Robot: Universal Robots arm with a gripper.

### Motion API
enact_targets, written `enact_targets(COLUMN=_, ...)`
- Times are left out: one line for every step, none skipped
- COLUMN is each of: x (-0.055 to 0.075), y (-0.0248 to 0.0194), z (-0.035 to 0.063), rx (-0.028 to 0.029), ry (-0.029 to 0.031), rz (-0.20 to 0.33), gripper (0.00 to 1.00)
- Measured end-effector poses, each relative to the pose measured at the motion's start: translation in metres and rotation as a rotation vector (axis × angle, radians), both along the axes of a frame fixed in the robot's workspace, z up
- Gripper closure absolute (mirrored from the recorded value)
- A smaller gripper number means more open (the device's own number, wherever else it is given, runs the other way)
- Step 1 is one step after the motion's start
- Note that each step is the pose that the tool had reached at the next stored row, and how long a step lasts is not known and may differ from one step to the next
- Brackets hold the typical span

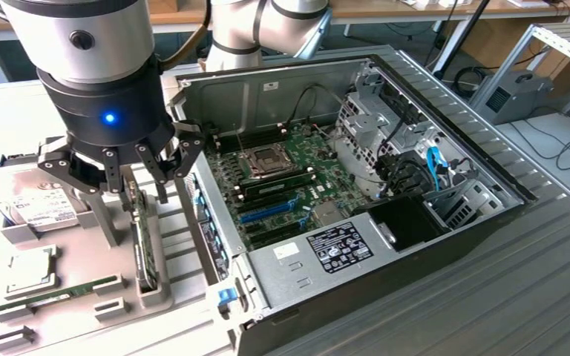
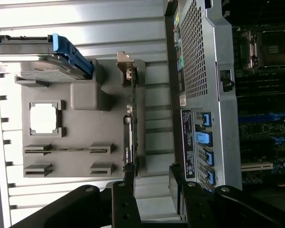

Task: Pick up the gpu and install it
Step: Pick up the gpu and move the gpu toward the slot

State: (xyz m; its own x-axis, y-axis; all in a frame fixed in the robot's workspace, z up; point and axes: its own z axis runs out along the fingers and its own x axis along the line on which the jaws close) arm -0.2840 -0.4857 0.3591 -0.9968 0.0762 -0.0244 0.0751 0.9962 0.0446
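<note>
**Ribbed metal desk with parts holder and open computer case**

Ribbed metal desk (image 1: pixel 522 297) carrying a grey parts holder (image 1: pixel 72 256) and, just beside it toward the exterior view's right, an open computer case (image 1: pixel 255 96) with its motherboard (image 1: pixel 285 170) exposed. The gpu (image 1: pixel 145 245) stands on edge in a slot of the holder, on the side nearest the case. In the wrist view the gpu (image 2: pixel 129 123) appears edge-on, its metal bracket (image 2: pixel 125 61) at the far end. The pincer (image 1: pixel 142 185) hangs above the holder over the gpu, spread wide and gripping nothing. In the wrist view the pincer (image 2: pixel 152 190) shows two dark fingers (image 2: pixel 124 202) well apart, one lined up with the near end of the card; whether it touches cannot be told. Also on the holder are a hard drive (image 1: pixel 33 208), a square processor (image 1: pixel 30 271) and a slim green memory stick (image 1: pixel 53 297).
</note>
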Motion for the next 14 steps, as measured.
enact_targets(x=0.0, y=0.0, z=-0.0003, rx=0.0, ry=0.0, rz=0.0, gripper=0.58)
enact_targets(x=0.0, y=0.0, z=-0.0007, rx=0.0, ry=0.0, rz=0.0, gripper=0.58)
enact_targets(x=0.0, y=0.0, z=-0.0013, rx=0.0, ry=0.0, rz=0.0, gripper=0.58)
enact_targets(x=0.0, y=0.0, z=-0.0017, rx=0.0, ry=-0.0001, rz=0.0, gripper=0.58)
enact_targets(x=0.0, y=0.0, z=-0.0021, rx=0.0, ry=0.0, rz=0.0, gripper=0.58)
enact_targets(x=0.0, y=0.0, z=-0.0024, rx=0.0, ry=0.0, rz=0.0, gripper=0.58)
enact_targets(x=0.0, y=0.0, z=-0.0029, rx=0.0, ry=0.0, rz=0.0, gripper=0.58)
enact_targets(x=0.0, y=0.0, z=-0.0034, rx=0.0, ry=0.0, rz=0.0, gripper=0.58)
enact_targets(x=0.0, y=0.0, z=-0.0037, rx=-0.0001, ry=0.0, rz=0.0, gripper=0.58)
enact_targets(x=0.0, y=0.0, z=-0.0041, rx=0.0, ry=0.0, rz=0.0, gripper=0.58)
enact_targets(x=0.0, y=0.0, z=-0.0045, rx=0.0, ry=0.0, rz=0.0, gripper=0.58)
enact_targets(x=0.0, y=0.0, z=-0.0048, rx=0.0, ry=0.0, rz=0.0, gripper=0.58)
enact_targets(x=0.0, y=0.0, z=-0.0052, rx=0.0, ry=0.0, rz=0.0, gripper=0.58)
enact_targets(x=0.0, y=0.0, z=-0.0057, rx=0.0, ry=0.0, rz=0.0, gripper=0.58)
